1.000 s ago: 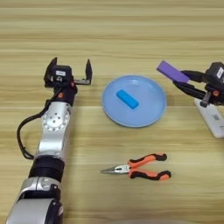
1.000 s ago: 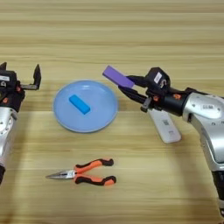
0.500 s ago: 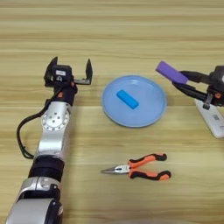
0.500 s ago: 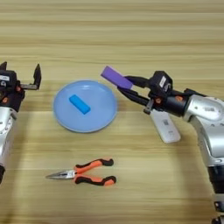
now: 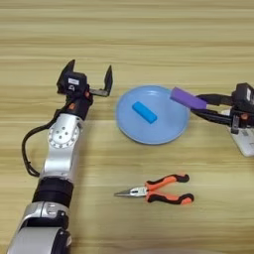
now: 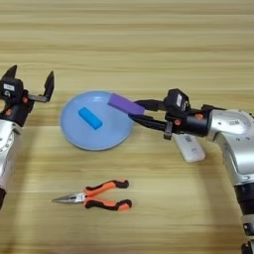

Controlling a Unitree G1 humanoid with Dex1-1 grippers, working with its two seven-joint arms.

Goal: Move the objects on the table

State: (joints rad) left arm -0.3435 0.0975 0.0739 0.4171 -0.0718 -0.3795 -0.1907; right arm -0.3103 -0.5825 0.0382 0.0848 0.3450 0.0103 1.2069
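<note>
1. My right tool (image 6: 133, 113) is clamped on one end of the purple block (image 6: 126, 104), holding it tilted above the right rim of the light-blue plate (image 6: 97, 139).
2. The right eye view shows my whole right forearm reaching in from the right. The left eye view cuts it off at the wrist but shows most of my left arm.
3. My left tool (image 5: 89, 77) hangs just left of the plate with its fingers spread wide, gripping nothing.
4. A small blue block (image 5: 144, 112) lies flat inside the plate, left of the purple one.
5. A white remote-like thing (image 6: 189, 147) lies on the counter (image 6: 149, 44) under my right wrist, partly hidden by it.
6. The pliers (image 6: 93, 194) lie on the near side of the plate, with the orange-and-black handles to the right and the steel tip pointing left.
</note>
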